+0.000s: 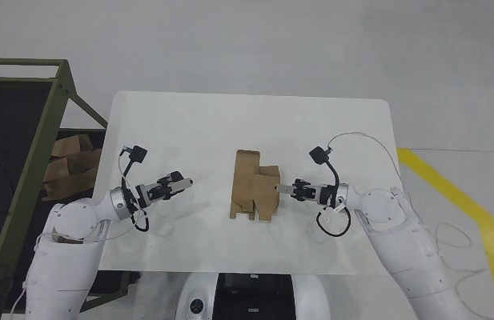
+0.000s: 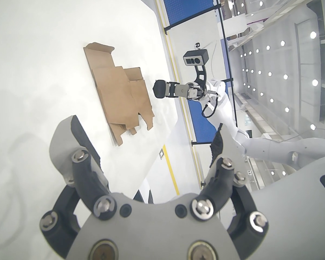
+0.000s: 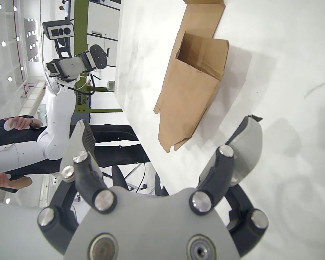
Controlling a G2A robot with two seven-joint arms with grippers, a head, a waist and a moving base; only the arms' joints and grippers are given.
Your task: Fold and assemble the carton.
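Note:
A brown cardboard carton (image 1: 255, 187) lies partly flattened in the middle of the white table (image 1: 247, 120), its sleeve slightly opened and its flaps spread. In the left wrist view the carton (image 2: 119, 93) lies ahead of my open left gripper (image 2: 149, 131), well apart from it. My left gripper (image 1: 185, 182) hovers to the carton's left with nothing between its fingers. My right gripper (image 1: 282, 189) sits just off the carton's right edge, open and empty. The right wrist view shows the carton (image 3: 192, 82) with one open end, close ahead of the right gripper (image 3: 165, 128).
A green-framed rack (image 1: 38, 152) stands left of the table, with more cardboard pieces (image 1: 70, 164) stacked beside it. Yellow floor tape (image 1: 455, 192) runs at the right. Bare table surface surrounds the carton on all sides.

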